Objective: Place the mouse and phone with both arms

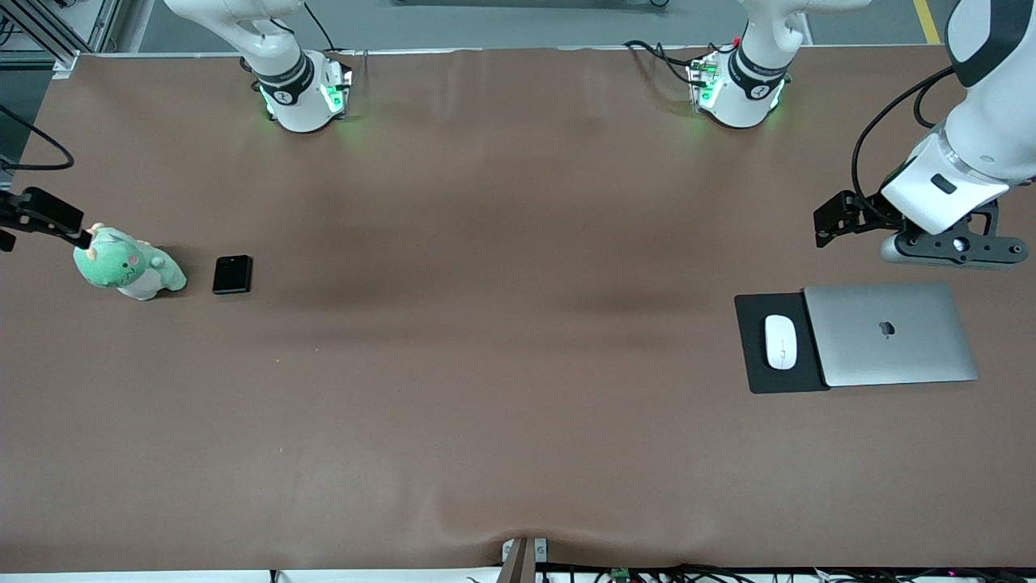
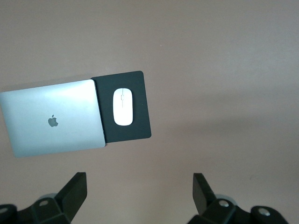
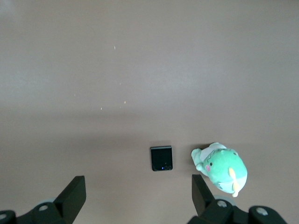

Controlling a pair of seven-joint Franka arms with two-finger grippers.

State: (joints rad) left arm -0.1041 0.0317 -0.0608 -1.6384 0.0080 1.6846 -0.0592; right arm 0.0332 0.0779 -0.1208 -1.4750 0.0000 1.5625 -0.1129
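The white mouse (image 1: 781, 342) lies on a black mat (image 1: 753, 368) at the left arm's end of the table; it also shows in the left wrist view (image 2: 123, 107). The black phone (image 1: 232, 274) lies flat on the table at the right arm's end; it also shows in the right wrist view (image 3: 161, 158). My left gripper (image 1: 955, 246) hangs in the air, open and empty (image 2: 138, 179), over bare table beside the laptop. My right gripper (image 3: 138, 184) is open and empty, high over bare table near the phone. In the front view only a black part of its hand (image 1: 40, 214) shows at the edge.
A closed silver laptop (image 1: 890, 334) lies against the mat, partly on it. A green plush toy (image 1: 129, 263) sits beside the phone, toward the table's end. The brown tabletop (image 1: 502, 324) stretches wide between the two groups.
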